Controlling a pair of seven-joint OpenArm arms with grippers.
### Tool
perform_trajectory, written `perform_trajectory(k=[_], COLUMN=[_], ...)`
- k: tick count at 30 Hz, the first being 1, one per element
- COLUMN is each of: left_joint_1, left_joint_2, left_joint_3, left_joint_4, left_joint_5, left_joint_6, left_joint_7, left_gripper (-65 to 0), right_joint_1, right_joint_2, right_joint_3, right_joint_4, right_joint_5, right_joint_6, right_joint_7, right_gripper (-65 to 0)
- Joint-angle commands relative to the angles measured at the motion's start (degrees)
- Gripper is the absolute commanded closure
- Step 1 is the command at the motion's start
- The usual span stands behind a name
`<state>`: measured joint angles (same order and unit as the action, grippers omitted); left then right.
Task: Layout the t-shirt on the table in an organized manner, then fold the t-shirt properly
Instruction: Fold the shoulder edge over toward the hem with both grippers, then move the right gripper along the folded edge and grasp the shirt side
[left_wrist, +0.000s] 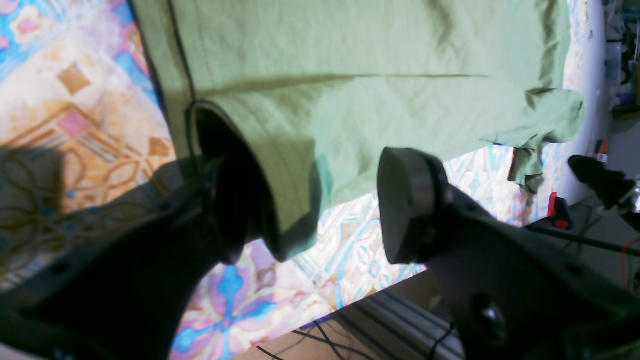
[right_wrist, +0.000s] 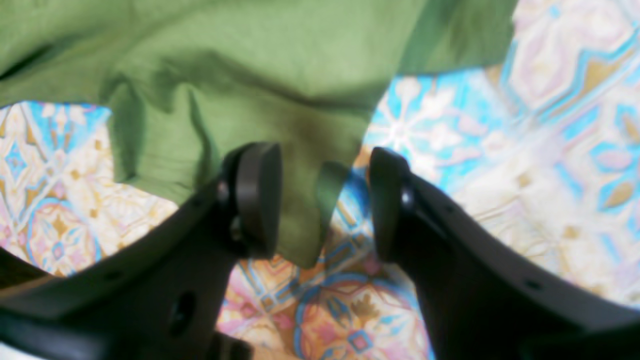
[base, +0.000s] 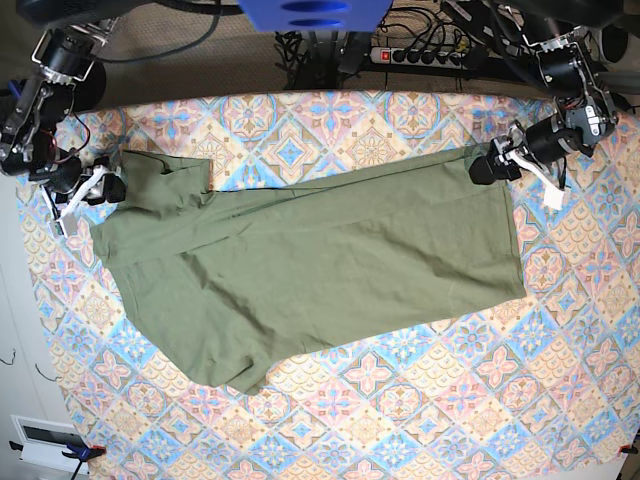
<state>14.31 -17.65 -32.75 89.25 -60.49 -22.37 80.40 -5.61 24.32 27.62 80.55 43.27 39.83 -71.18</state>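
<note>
T-shirt (base: 310, 270) lengthwise across the table (base: 420, 410), hem toward left arm.

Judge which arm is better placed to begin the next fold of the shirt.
Left, marginally. The left gripper stands open at a flat, straight-edged corner of the olive-green cotton t-shirt. The right gripper, also open, faces bunched cloth at the sleeve end.

No writing, label, brand, number or sign could be read in any view. The t-shirt (base: 310, 270) showed plain olive cloth, and the table (base: 400, 400) cover bore only floral diamond tiles, no lettering.
</note>
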Motion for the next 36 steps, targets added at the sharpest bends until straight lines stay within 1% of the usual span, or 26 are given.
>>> perform_trajectory(k=[1, 3, 5, 10, 14, 18, 20, 21, 25, 27, 28, 30, 33, 36], left_joint_1=[-0.3, -0.3, -0.3, -0.4, -0.5, -0.5, -0.5, -0.5, -0.6, -0.6, -0.6, -0.7, -0.7, -0.7], left_joint_2=[-1.4, -1.5, -1.6, -1.6, -1.6, -1.6, -1.6, -1.6, -1.4, -1.4, -1.4, -1.4, -1.4, -1.4], left_joint_3=[-0.3, -0.3, -0.3, -0.3, -0.3, -0.3, -0.3, -0.3, -0.3, -0.3, -0.3, -0.3, -0.3, -0.3], left_joint_4=[1.0, 1.0, 1.0, 1.0, 1.0, 1.0, 1.0, 1.0, 1.0, 1.0, 1.0, 1.0, 1.0, 1.0], left_joint_5=[-1.3, -1.4, -1.4, -1.4, -1.4, -1.4, -1.4, -1.4, -1.4, -1.4, -1.4, -1.4, -1.4, -1.4], left_joint_6=[-0.2, -0.2, -0.3, -0.3, -0.3, -0.3, -0.3, -0.3, -0.3, -0.3, -0.3, -0.3, -0.3, -0.3], left_joint_7=[-0.4, -0.4, -0.4, -0.4, -0.4, -0.4, -0.4, -0.4, -0.4, -0.4, -0.4, -0.4, -0.4, -0.4], left_gripper=[-38.4, -38.4, -38.4, -38.4, -38.4, -38.4, -38.4, -38.4, -38.4, -38.3, -38.3, -38.3, -38.3, -38.3], right_joint_1=[0.6, 0.6, 0.6, 0.4, -0.1, -2.8, -3.8, -4.5, -5.1, -4.8, -4.6, -4.6, -4.6, -1.7], right_joint_2=[1.3, 1.3, 1.3, 1.3, 1.2, 1.2, 1.2, 1.2, 1.2, 1.2, 1.2, 1.2, 1.2, 1.2], right_joint_3=[0.3, 0.2, 0.0, -4.5, -6.4, -8.7, -8.9, -8.9, -8.9, -8.6, -8.2, -5.5, -1.5, -0.2], right_joint_4=[-0.6, -3.0, -4.6, -8.0, -7.4, -7.4, -7.4, -7.2, -5.0, -3.8, -3.1, -1.0, 1.0, 2.4], right_joint_5=[0.7, 0.7, 0.7, 0.7, 0.7, 0.7, 0.7, 0.7, 0.8, 0.9, 1.2, 2.5, 6.7, 10.3], right_joint_6=[0.2, 0.2, 0.2, 0.2, 0.2, 0.2, 0.2, 0.2, 0.2, 0.2, 0.2, 0.2, 0.2, 0.2], right_joint_7=[1.2, 2.9, 3.3, 3.7, 3.2, 3.4, 3.2, 3.1, 3.0, 1.9, 1.1, 0.7, 0.3, 0.3], right_gripper=[-27.9, -28.0, -28.0, -27.9, -27.9, -27.6, -25.0, -22.1, -7.4, -2.6, -2.3, -2.2, -2.2, -2.2])
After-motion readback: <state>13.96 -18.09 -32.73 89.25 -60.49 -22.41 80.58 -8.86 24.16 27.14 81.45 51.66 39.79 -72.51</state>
